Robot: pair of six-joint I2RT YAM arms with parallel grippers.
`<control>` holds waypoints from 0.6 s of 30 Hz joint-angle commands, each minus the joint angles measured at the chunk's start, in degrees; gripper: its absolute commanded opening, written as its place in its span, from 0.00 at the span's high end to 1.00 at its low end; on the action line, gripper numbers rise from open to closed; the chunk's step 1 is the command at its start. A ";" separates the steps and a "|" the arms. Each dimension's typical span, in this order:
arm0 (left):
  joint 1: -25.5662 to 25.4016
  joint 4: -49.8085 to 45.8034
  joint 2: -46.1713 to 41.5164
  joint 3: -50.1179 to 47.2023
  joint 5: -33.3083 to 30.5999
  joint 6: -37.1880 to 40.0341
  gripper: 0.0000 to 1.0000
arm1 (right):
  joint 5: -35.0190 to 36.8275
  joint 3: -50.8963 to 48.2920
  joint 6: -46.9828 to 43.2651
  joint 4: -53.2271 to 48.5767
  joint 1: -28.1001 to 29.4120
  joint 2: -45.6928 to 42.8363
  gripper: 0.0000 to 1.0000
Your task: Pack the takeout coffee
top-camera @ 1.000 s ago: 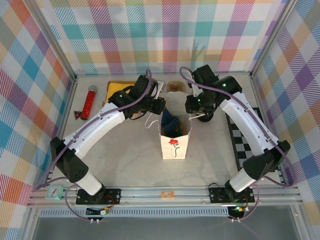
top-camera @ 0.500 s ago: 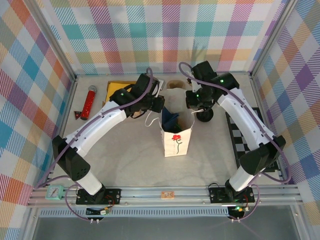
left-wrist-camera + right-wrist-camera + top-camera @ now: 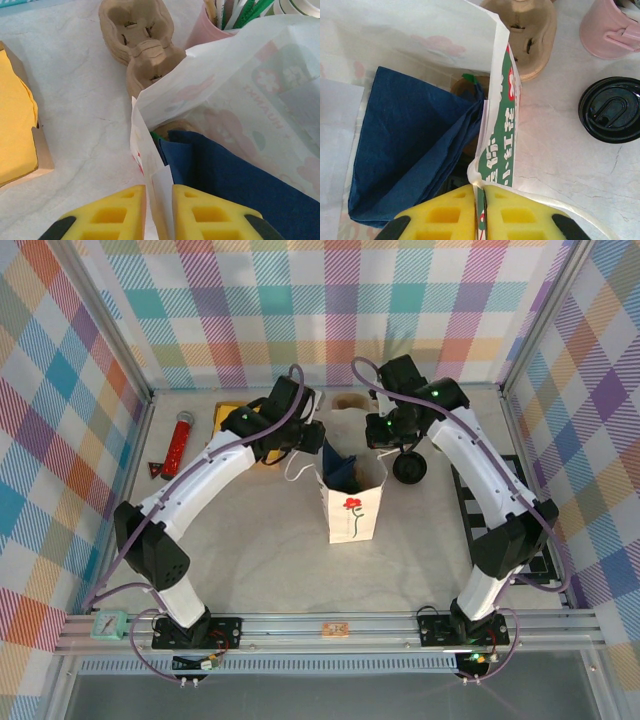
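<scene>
The white paper bag (image 3: 352, 502) with a red flower print stands mid-table, its mouth spread, a dark blue napkin (image 3: 410, 145) inside. My left gripper (image 3: 159, 192) is slightly open around the bag's left rim (image 3: 162, 185), the paper between the yellow fingers; from above this gripper (image 3: 312, 445) sits at the bag's back left. My right gripper (image 3: 484, 189) is shut on the green-printed right wall (image 3: 500, 135), at the bag's back right (image 3: 383, 448). A black lid lies on the table just right of the bag.
A brown cardboard cup carrier (image 3: 137, 35) and a pink holder with utensils (image 3: 615, 25) stand behind the bag. A yellow box (image 3: 235, 412) and a red cylinder (image 3: 181, 445) lie at the back left. A checkered mat (image 3: 482, 512) lies on the right.
Both grippers have moved toward the back of the table with the bag's rim in them. The bag has shifted back with them and its mouth is pulled wider.
</scene>
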 commanded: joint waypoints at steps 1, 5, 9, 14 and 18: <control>1.18 -2.13 1.37 2.60 0.46 1.11 0.75 | -0.42 0.93 -0.94 -0.29 -0.50 1.26 0.85; 1.23 -2.59 1.72 3.46 0.96 1.20 0.66 | -0.21 1.01 -0.97 -0.53 -0.54 1.15 0.77; 1.23 -3.09 1.30 3.75 0.35 1.20 0.54 | -0.17 1.34 -1.09 -1.10 -0.51 0.93 0.66; 1.23 -3.32 -0.12 4.32 -0.17 1.37 0.43 | 0.28 2.31 -1.16 -1.69 -0.50 0.17 0.51; 1.23 -3.32 -1.18 5.24 0.47 1.55 0.38 | 0.26 3.45 -1.16 -1.86 -0.50 -0.58 0.46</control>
